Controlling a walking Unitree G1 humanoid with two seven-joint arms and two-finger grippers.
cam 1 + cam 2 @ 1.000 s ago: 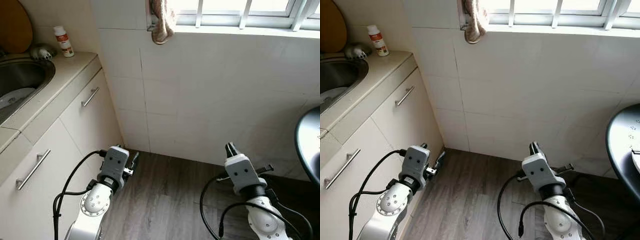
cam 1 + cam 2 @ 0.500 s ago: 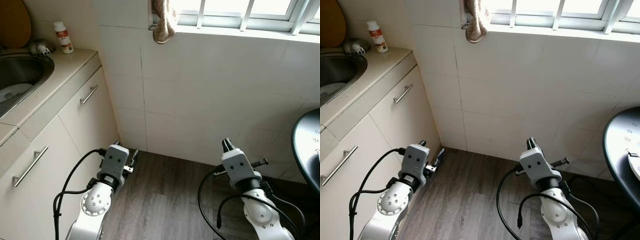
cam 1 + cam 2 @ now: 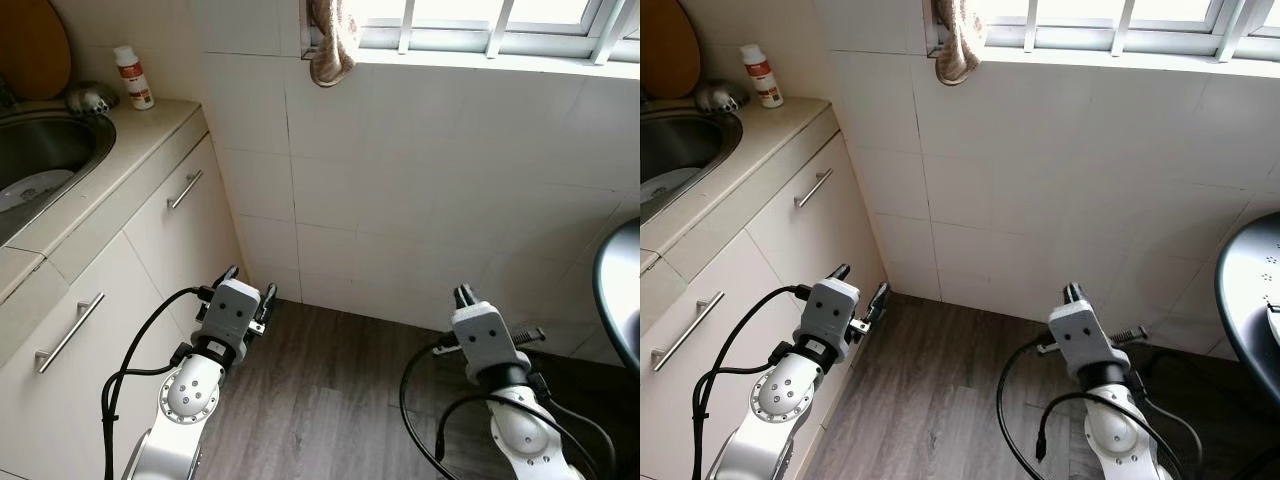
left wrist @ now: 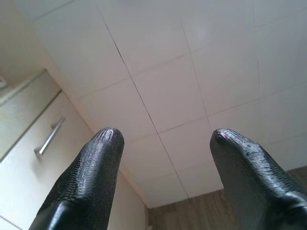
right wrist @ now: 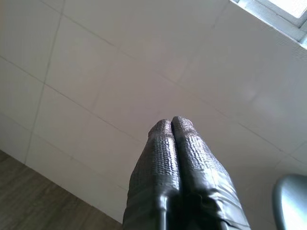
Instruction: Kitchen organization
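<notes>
Both arms are held low over the wood floor, facing a white tiled wall. My left gripper (image 3: pixel 250 283) is open beside the cabinet corner, its black fingers (image 4: pixel 98 158) spread wide with nothing between them. My right gripper (image 3: pixel 464 294) is shut and empty, its fingertips (image 5: pixel 171 125) pressed together and aimed at the wall. On the counter (image 3: pixel 120 150) to my left are a steel sink (image 3: pixel 45 150) with a white plate (image 3: pixel 30 187) in it, a small white bottle with a red label (image 3: pixel 132 77), and a round metal object (image 3: pixel 88 97) next to it.
Cream cabinets with bar handles (image 3: pixel 184 189) run along the left. A brown board (image 3: pixel 30 50) leans behind the sink. A cloth (image 3: pixel 332 42) hangs from the barred window (image 3: pixel 480 30). A dark round table edge (image 3: pixel 1245 300) stands at the right. Grey wood floor (image 3: pixel 330 400) lies between the arms.
The whole picture has shifted a little, so the head camera has moved. Both arms keep about the same low pose, the left gripper sitting slightly higher.
</notes>
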